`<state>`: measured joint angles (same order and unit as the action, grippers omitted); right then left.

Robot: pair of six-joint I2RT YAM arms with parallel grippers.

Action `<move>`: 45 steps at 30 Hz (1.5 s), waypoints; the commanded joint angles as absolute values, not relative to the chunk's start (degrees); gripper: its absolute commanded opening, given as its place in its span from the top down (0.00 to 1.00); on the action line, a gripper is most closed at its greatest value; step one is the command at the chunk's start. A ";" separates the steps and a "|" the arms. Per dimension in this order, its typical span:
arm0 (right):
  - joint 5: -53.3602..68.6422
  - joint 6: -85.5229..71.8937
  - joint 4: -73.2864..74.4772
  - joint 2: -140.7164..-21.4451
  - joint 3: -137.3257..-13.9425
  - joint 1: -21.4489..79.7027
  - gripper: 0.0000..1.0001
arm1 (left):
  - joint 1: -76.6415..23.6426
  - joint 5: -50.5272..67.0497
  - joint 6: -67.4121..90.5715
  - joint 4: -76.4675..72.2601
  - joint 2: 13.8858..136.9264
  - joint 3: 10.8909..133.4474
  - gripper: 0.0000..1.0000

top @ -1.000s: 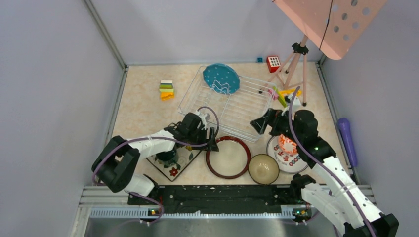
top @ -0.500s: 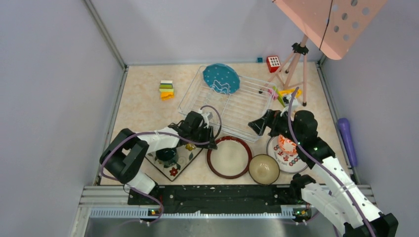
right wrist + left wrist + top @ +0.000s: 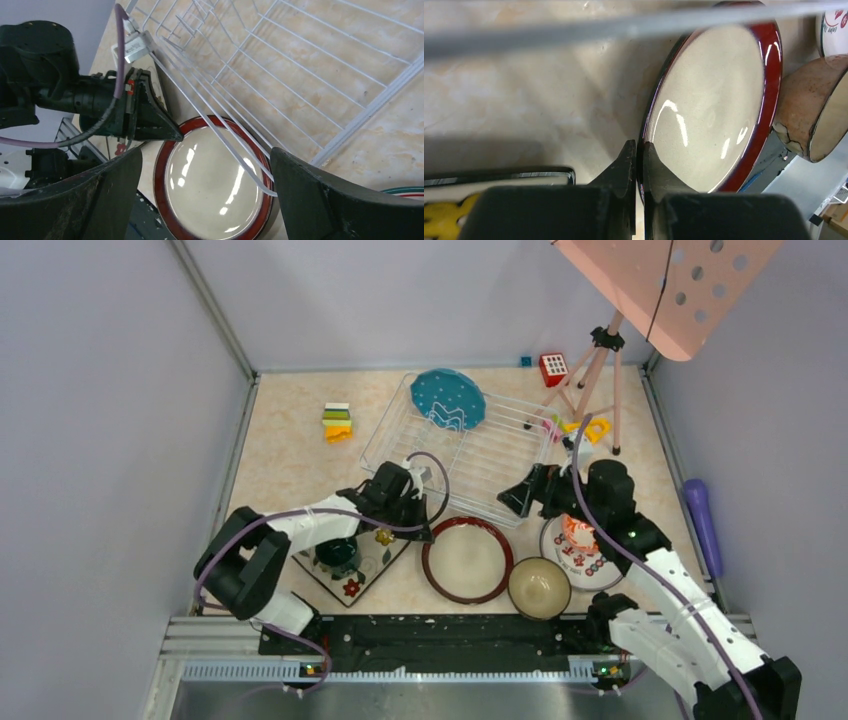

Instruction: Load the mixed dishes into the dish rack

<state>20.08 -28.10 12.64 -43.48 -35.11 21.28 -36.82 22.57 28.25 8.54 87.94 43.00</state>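
1 thin pinch only: left gripper (image 3: 638, 160) clamped on plate (image 3: 709, 105) rim at 10 o'clock; could slip on lifting, striking bowl (image 3: 819, 120) at 4 o'clock; right gripper (image 3: 205, 157) spread wide near rack (image 3: 300, 75).

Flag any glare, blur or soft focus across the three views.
Left wrist: a rack wire smears into a grey out-of-focus band along the top, and white glare streaks sit on the red-rimmed plate. Right wrist: the fingers of the right hand are dark and soft in the near corners; the rack is sharp. Top view: even light, no strong glare.
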 commanded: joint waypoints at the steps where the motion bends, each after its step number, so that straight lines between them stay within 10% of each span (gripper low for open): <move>1: 25.51 -27.02 11.34 -47.27 -35.71 21.78 0.04 | -36.66 15.36 26.54 17.02 80.86 44.90 1.00; 23: 33.16 -24.37 6.99 -60.66 -38.45 28.12 0.10 | -36.56 4.57 27.27 31.93 59.21 51.33 1.00; 35: 18.40 -21.74 11.71 -53.39 -43.33 28.13 0.05 | -36.29 6.86 24.85 39.91 56.86 57.86 1.00; 45: 33.62 -22.03 7.11 -61.54 -48.69 28.13 0.05 | -34.71 11.40 23.28 43.31 55.11 66.26 1.00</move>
